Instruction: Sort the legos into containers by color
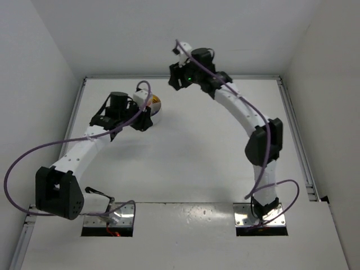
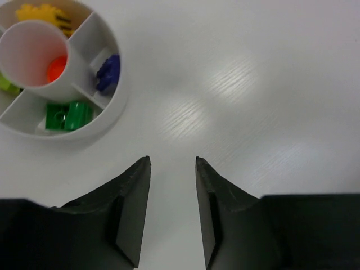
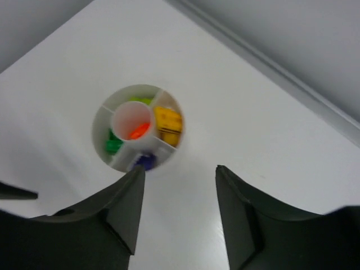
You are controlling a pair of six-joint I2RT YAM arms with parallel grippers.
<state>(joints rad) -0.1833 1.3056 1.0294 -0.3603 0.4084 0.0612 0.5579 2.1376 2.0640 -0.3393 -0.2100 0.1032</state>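
The white round dish (image 2: 119, 93) holds the legos in separate sections: yellow (image 2: 42, 12), blue (image 2: 108, 73), green (image 2: 68, 115), and an orange piece (image 2: 56, 68) in the middle cup. My left gripper (image 2: 171, 164) is open and empty over bare table, just in front of the dish. My right gripper (image 3: 180, 171) hangs high above the table, open and empty. From there the dish (image 3: 100, 121) lies below and beyond it, with yellow (image 3: 167, 120), orange (image 3: 138, 131), green (image 3: 112, 143) and blue (image 3: 145, 162) pieces inside. In the top view the left gripper (image 1: 145, 119) half covers the dish (image 1: 158, 116).
White walls close in the table on the left, back and right. A metal rail (image 3: 292, 84) runs along the table's far edge. The right arm (image 1: 247, 115) arches over the right half of the table.
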